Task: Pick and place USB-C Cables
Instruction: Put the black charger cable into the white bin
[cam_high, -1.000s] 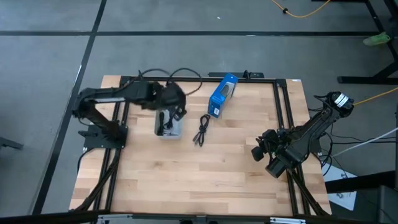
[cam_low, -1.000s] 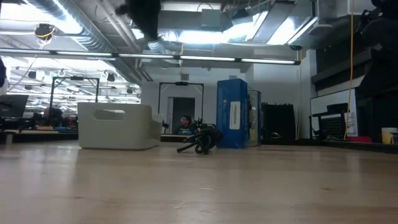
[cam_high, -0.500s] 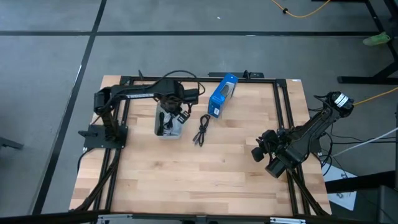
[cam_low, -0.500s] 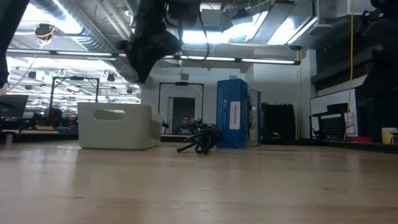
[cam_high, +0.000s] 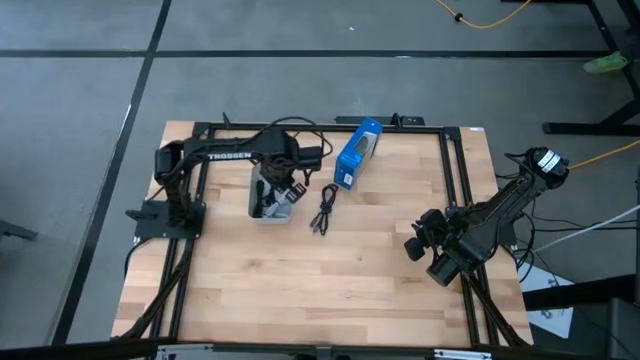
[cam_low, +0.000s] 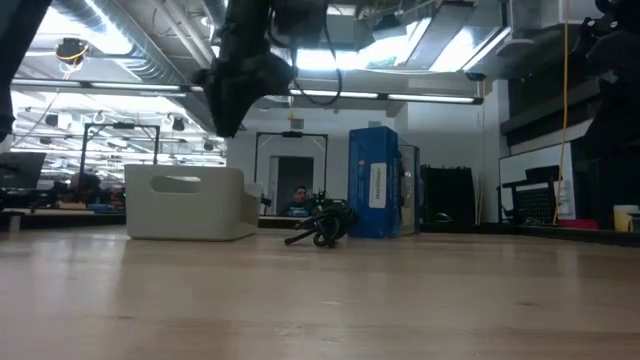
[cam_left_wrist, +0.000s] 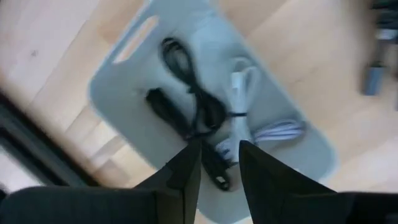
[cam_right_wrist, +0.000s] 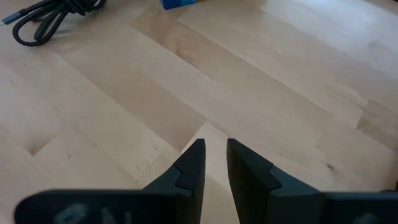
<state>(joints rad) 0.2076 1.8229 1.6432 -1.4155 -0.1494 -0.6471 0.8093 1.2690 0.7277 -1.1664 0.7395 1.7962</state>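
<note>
A grey bin (cam_high: 255, 207) stands on the table's far left part. In the left wrist view a black bundled cable (cam_left_wrist: 193, 99) and a white one (cam_left_wrist: 249, 106) lie on the bin's floor (cam_left_wrist: 155, 62). Another black cable bundle (cam_high: 322, 212) lies on the wood right of the bin, also seen in the low view (cam_low: 325, 225) and the right wrist view (cam_right_wrist: 46, 15). My left gripper (cam_left_wrist: 221, 149) hovers above the bin (cam_low: 190, 203), pointing down, open and holding nothing. My right gripper (cam_right_wrist: 214, 146) waits near the table's right edge (cam_high: 418, 245), its fingers slightly apart.
An upright blue box (cam_high: 357, 153) stands at the far edge, just right of the bin and behind the loose cable (cam_low: 375, 180). A black frame runs along the table's edges (cam_high: 455, 170). Bare wood lies across the near half (cam_high: 320, 290).
The left arm has tipped forward, and its gripper has come down from high above toward the bin. It stays over the bin. The cables, bin and box have not moved.
</note>
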